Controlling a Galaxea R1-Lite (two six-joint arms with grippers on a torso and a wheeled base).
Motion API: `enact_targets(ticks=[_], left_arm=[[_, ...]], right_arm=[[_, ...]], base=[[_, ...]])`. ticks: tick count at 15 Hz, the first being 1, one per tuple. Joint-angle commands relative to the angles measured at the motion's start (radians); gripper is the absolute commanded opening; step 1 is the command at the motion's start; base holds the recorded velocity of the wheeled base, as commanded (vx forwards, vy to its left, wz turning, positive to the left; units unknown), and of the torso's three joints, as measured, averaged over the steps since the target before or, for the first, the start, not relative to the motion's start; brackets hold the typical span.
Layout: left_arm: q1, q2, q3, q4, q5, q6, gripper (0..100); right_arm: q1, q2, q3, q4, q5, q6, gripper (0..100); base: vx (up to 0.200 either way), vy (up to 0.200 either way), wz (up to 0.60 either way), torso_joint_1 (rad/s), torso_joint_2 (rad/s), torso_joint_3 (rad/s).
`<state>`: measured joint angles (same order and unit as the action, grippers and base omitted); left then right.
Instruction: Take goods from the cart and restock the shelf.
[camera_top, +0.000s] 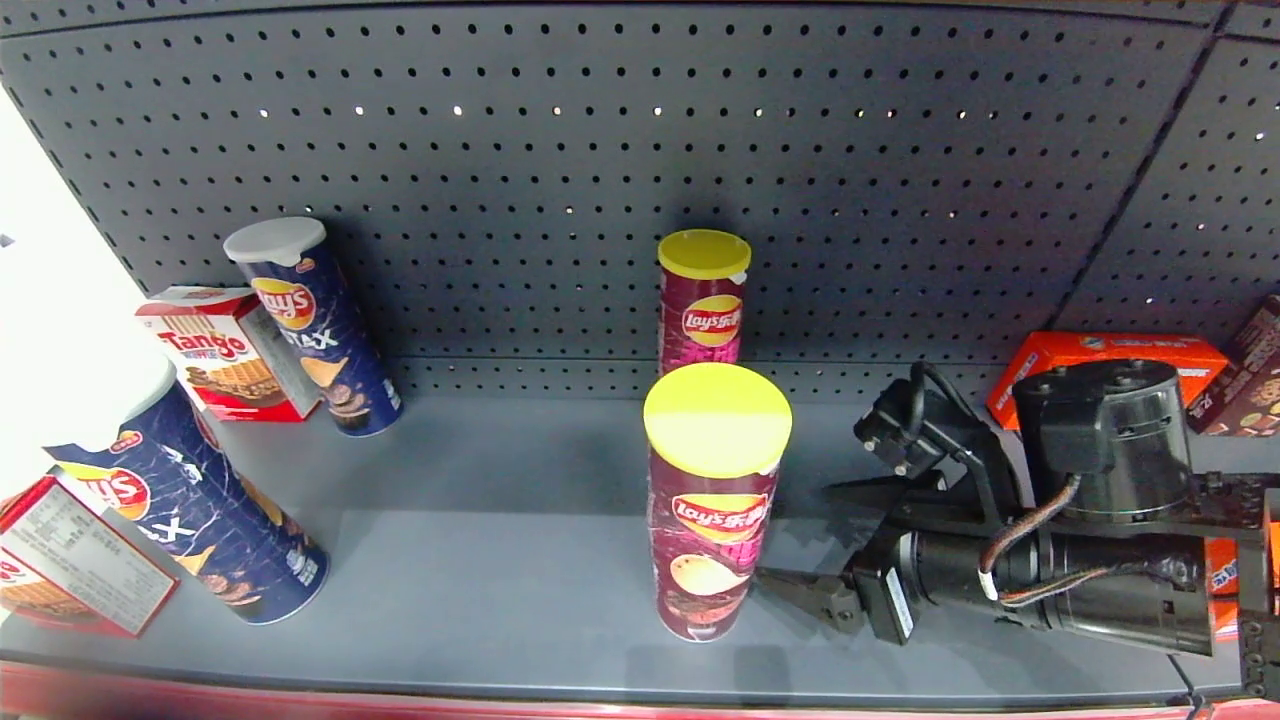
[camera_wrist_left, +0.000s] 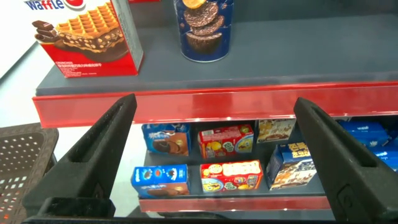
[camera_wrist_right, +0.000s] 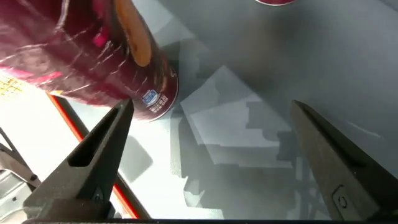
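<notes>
Right claw open, empty, just right of near can. Can stands upright on shelf, axis vertical, outside the jaws; one tip possibly touches its base. Left claw open, empty, below shelf edge, farther off.

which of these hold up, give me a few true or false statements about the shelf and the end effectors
1. The front can and back can both have yellow lids. True.
2. The right end effector is shut on the front can. False: it is open beside the can, holding nothing.
3. The front can lies on its side. False: it stands upright.
4. The left end effector is open. True.
</notes>
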<state>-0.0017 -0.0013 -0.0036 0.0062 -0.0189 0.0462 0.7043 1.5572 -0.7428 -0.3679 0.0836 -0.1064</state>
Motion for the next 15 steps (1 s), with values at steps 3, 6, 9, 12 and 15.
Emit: enact_targets(ticks=[3,6,9,12,15], left_arm=[[0.0,0.001,0.001,0.0,0.001,0.0,100],[0.0,0.001,0.001,0.0,0.001,0.0,100],[0.0,0.001,0.001,0.0,0.001,0.0,100],[-0.001,0.004,0.001,0.001,0.001,0.0,100],[-0.003,0.009,-0.001,0.001,0.001,0.0,100]], right_arm=[[-0.04,-0.051,0.026,0.0,-0.001,0.004,100],[-0.121,-0.146,0.052,-0.002,-0.001,0.007,100],[-0.279,-0.324,0.068,-0.006,-0.004,0.027,100],[-0.489,-0.529,0.157,-0.019,-0.004,0.033,100],[-0.586,-0.882,0.427,-0.022,-0.044,0.017,100]], base=[[0.0,0.0,0.0,0.0,0.0,0.0],[0.0,0.0,0.0,0.0,0.0,0.0],[0.0,0.0,0.0,0.0,0.0,0.0],[0.0,0.0,0.0,0.0,0.0,0.0],[0.0,0.0,0.0,0.0,0.0,0.0]])
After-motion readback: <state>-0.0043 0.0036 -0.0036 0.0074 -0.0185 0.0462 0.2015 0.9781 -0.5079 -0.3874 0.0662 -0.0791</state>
